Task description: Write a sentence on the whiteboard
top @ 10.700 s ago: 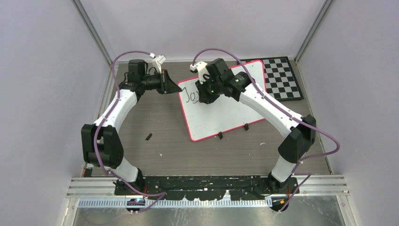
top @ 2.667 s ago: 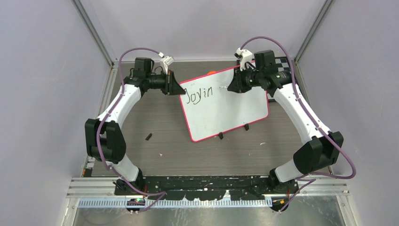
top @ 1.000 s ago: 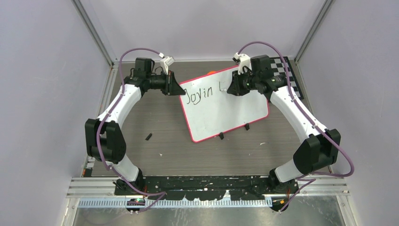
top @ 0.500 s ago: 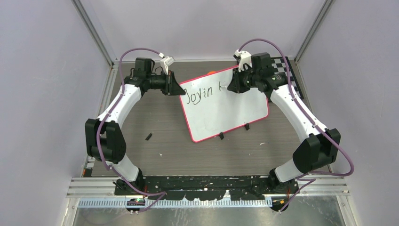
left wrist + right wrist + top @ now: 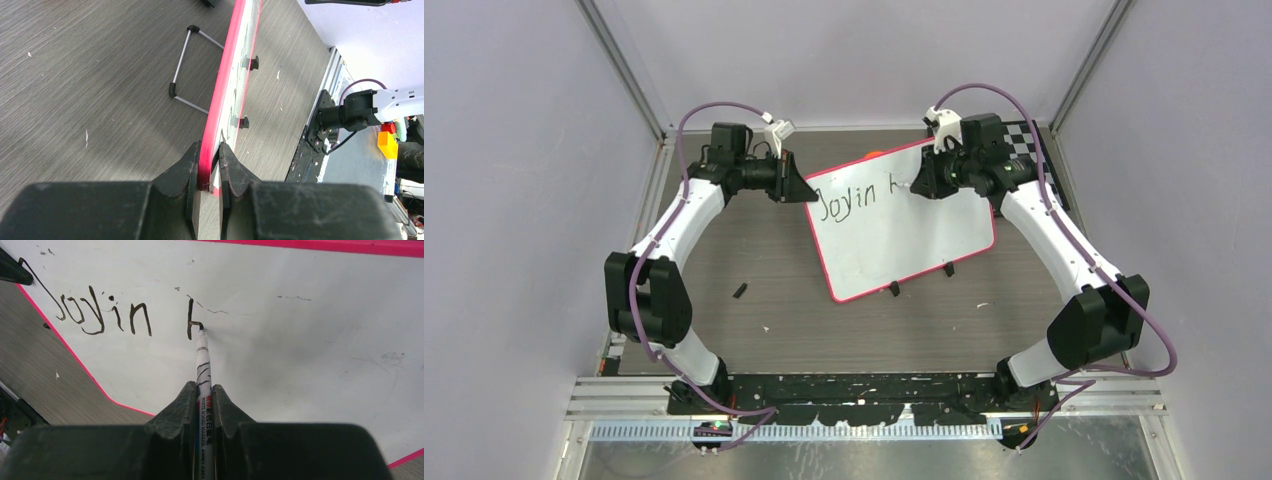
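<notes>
The whiteboard sits at the centre of the dark wood-grain table in the overhead view. It is turned at an angle, so its pink-red rim runs slantwise. Its two small black clips are on the lower edge. On its upper left part is the sentence, which so far reads "Joyin", followed by one more stroke shaped like a small "h". The right gripper is clamped on a white marker with printed lettering on its barrel. The marker's tip touches the board at the end of that last stroke. The left gripper pinches the board's rim at its upper left corner, one finger on each face. In the left wrist view, a thin wire stand with black feet rests on the wood just beside the rim, toward the upper middle of the frame. A black-and-white checkerboard lies at the upper right, mostly hidden behind the right arm and under the board's far corner. A small orange-red thing peeks out past the board's top edge, too covered to identify. A small black piece lies alone on the table to the left of the board, well apart from it. Faint grey smudges mark the white surface on the right of the right wrist view.
</notes>
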Controlling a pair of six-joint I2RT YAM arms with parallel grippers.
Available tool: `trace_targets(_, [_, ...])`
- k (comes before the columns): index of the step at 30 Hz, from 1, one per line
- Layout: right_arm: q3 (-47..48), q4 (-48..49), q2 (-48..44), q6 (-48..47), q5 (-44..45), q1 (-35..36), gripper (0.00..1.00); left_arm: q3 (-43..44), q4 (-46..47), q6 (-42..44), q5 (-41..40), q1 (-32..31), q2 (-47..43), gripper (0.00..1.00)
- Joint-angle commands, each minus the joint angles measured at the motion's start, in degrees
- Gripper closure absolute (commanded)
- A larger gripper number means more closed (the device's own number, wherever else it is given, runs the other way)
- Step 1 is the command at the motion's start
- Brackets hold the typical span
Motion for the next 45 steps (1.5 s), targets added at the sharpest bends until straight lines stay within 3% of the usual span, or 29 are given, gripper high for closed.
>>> trace_targets(1, [-1.6, 1.6, -1.2, -0.4, 2.5, -0.5, 1.00, 0.8, -2.0, 3.6, -3.6, -1.5, -0.1, 1.00])
trace_targets(22, [0.1, 0.8, -0.6, 0.1, 2.1, 3.9, 1.00, 1.6, -2.9, 4.7, -3.7, -1.6, 0.0, 1.00])
trace_targets(27, [1.0, 0.0, -2.1, 0.3, -1.8, 3.8, 1.00, 2.5, -4.5, 6.8, -3.7, -1.6, 0.9, 1.00])
trace_targets(35, [2.5, -1.8, -3.9, 0.5, -7.5, 0.3, 1.00, 5.4, -7.7, 9.6, -3.4, -1.6, 3.2, 1.00])
trace_targets(45, [2.5, -2.0, -3.5, -0.6, -7.9, -3.7, 1.00, 6.8, -9.2, 10.5, -3.4, -1.8, 4.2, 1.00])
